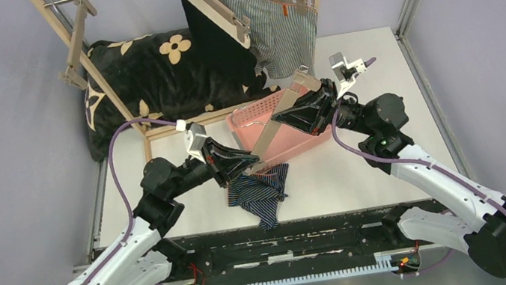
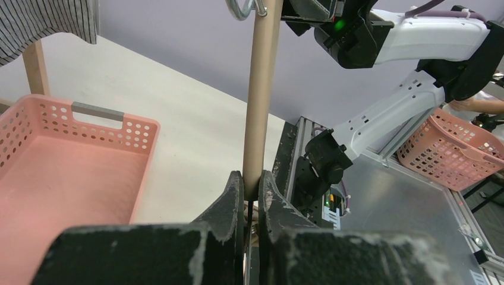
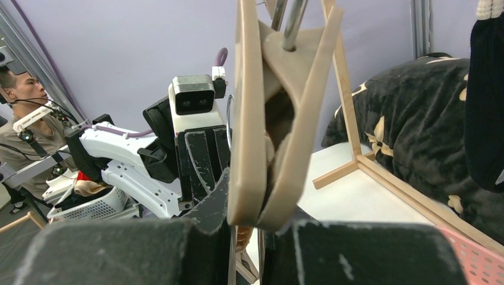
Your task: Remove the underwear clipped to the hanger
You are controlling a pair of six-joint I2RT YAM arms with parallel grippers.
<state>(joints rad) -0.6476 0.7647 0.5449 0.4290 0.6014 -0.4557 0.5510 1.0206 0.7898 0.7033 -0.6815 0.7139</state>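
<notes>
A: What is the left end effector (image 2: 251, 193) doing?
B: It is pinched narrow on the low end of the wooden hanger (image 1: 284, 119). The right end effector (image 3: 249, 225) is clamped on the upper end, but in its wrist view the fingers are partly hidden behind the hanger.
A: And the underwear?
B: The navy striped shorts (image 1: 261, 190) lie crumpled on the bench (image 1: 375, 169), just beside the pink basket (image 1: 252, 106) and partly under the left arm. I cannot tell whether any edge is clipped, because the arm covers it.
A: The others?
B: The black shorts (image 1: 212, 31) and grey striped shorts (image 1: 282, 28) hang clipped on the rack (image 1: 67, 34). The rack's top is cut off.
</notes>
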